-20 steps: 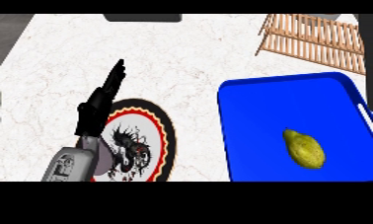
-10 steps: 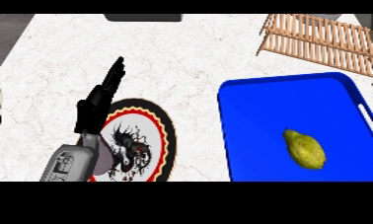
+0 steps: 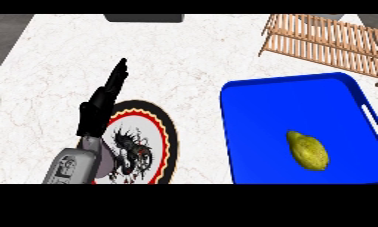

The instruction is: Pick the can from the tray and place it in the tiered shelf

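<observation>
Head view of the counter (image 3: 184, 56). The left hand (image 3: 100, 108) shows at the lower left, resting above the near edge of a round plate (image 3: 168, 138) with a dark dragon figure and a red-and-yellow border. Its fingers are straight and held together, pointing away from the robot, and it holds nothing. The right hand is not in view.

At the lower right lies a blue tray (image 3: 258, 121) with a raised rim and a handle slot on its far right side. No can is visible on it. The only thing it carries is a yellow-green lemon (image 3: 308, 150), lying on its side towards the tray's right half, well apart from the left hand. The lemon stands where the task's thing should be, but it is not the item to lift.

The slatted wooden shelf (image 3: 325, 41) sits at the upper right, just beyond the tray's far edge, which suggests a short carry. A dark flat block (image 3: 144, 18) lies at the counter's far edge.

Judgement: the pick is not yet begun. The tray lies on the robot's right, so the right hand seems the likelier one to use.
</observation>
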Available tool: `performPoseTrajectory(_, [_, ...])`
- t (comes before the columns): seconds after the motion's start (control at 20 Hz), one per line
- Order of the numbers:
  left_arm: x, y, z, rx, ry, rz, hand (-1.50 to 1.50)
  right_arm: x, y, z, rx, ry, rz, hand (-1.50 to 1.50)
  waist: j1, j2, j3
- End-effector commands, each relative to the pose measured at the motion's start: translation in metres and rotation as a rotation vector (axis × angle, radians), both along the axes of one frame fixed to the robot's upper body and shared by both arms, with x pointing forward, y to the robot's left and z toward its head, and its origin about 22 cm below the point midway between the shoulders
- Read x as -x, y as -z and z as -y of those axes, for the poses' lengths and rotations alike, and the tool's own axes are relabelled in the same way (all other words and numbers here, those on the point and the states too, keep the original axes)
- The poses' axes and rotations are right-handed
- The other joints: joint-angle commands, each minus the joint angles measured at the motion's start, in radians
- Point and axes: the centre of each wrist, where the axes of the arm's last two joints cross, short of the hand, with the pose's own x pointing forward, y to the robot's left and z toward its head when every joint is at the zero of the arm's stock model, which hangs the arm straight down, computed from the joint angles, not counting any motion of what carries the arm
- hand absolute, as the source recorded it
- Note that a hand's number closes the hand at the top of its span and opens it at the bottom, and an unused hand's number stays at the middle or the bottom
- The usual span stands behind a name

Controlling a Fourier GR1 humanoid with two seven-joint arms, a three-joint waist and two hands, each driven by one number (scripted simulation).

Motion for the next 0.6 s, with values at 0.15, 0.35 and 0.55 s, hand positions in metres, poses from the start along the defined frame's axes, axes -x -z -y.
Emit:
performPoseTrajectory(0.15, [0.007, -0.001, -0.006, 0.002, -0.008, -0.016, 0.0, 0.014, 0.006, 0.019, -0.012, 0.143, -0.043, -1.5, -0.008, -0.005, 0.0])
performPoseTrajectory(0.35, [0.013, -0.015, -0.009, 0.002, 0.0, -0.01, 0.0, 0.019, 0.014, 0.016, -0.122, 0.095, 0.039, -1.5, -0.005, -0.006, 0.001])
performPoseTrajectory(0.55, [0.002, 0.009, -0.003, -0.007, -0.019, -0.016, 0.0, 0.028, -0.02, 0.021, -0.18, 0.003, 0.145, -1.5, -0.009, -0.003, 0.001])
